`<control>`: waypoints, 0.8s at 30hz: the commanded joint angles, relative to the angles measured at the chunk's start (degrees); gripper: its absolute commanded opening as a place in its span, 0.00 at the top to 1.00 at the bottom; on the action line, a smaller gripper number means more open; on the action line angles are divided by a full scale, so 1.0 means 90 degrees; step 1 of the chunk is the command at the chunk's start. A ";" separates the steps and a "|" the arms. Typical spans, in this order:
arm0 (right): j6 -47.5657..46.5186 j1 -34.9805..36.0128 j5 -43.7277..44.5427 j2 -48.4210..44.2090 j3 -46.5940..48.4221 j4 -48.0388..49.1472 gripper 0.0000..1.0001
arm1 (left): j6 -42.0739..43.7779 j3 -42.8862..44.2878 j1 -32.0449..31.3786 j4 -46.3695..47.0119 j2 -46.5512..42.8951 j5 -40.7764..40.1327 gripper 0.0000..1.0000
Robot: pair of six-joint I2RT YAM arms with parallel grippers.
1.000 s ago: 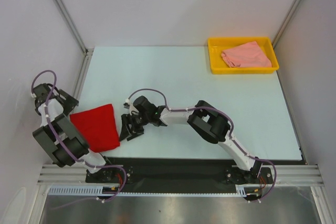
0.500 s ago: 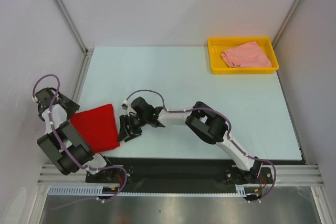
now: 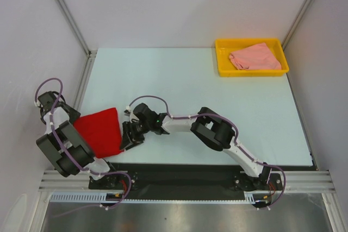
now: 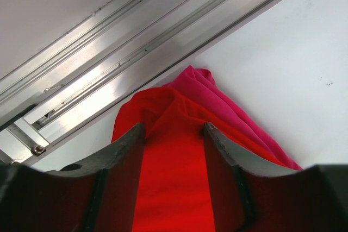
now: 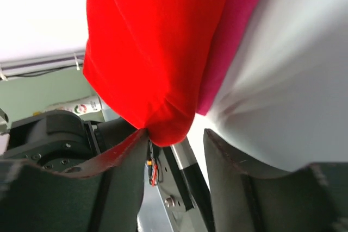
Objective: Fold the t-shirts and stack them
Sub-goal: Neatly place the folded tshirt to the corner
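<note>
Near left corner of the table [image 3: 190,80]: folded red shirt [image 3: 99,132], lying flat, wider at its far edge and narrower toward the arm bases
Under the red shirt: magenta shirt [image 4: 234,112], showing as a strip along one side in both wrist views, hidden from the overhead view
Far right corner of the table: yellow tray [image 3: 249,41] holding a loosely folded salmon shirt [image 3: 254,57], well apart from both arms
Left gripper [image 4: 174,127]: at the left edge of the red shirt, close to the metal rail [image 4: 136,42] running along the table's side
Left jaws: about halfway apart, one finger on each side of a band of red cloth that fills the gap from finger to finger; cannot tell whether squeezing the cloth or only straddling it
Right gripper [image 5: 174,131]: at the right edge of the red shirt, low over the table
Right jaws: about halfway apart, with a folded corner of red cloth between them, touching one finger, a clear gap left to the other; not clamped on the cloth
Left arm: bent back tightly near its base, wrist out past the table's left edge, purple cable looping above it
Right arm: stretched leftward across the near part of the table from its base on the right
Red shirt between the grippers: one gripper at each side edge, cloth smooth across the middle
Surroundings: pale table top, plain grey walls on three sides
</note>
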 commanded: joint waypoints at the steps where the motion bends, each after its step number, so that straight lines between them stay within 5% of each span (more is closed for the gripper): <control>1: 0.0302 0.0038 0.0008 0.0167 0.0358 0.0357 0.51 | 0.0073 0.0090 0.0040 0.0272 -0.0038 0.0010 0.48; 7: 0.0517 0.0058 -0.0100 0.0148 0.0368 0.0503 0.73 | 0.0034 0.0168 0.0040 0.0331 0.0109 0.0020 0.62; 10: 0.0819 0.0058 -0.0207 0.0060 0.0154 0.0785 0.99 | 0.0024 0.0188 0.0040 0.0380 0.0157 0.0020 0.74; 16: 0.0830 0.0068 -0.0188 -0.0096 -0.0052 0.0777 1.00 | 0.0063 0.0460 0.0011 0.0380 0.0333 -0.0058 1.00; 24: 0.0537 0.0068 -0.0178 0.0011 -0.0423 0.0621 1.00 | 0.0112 0.0842 -0.0204 0.0302 0.0616 -0.0283 1.00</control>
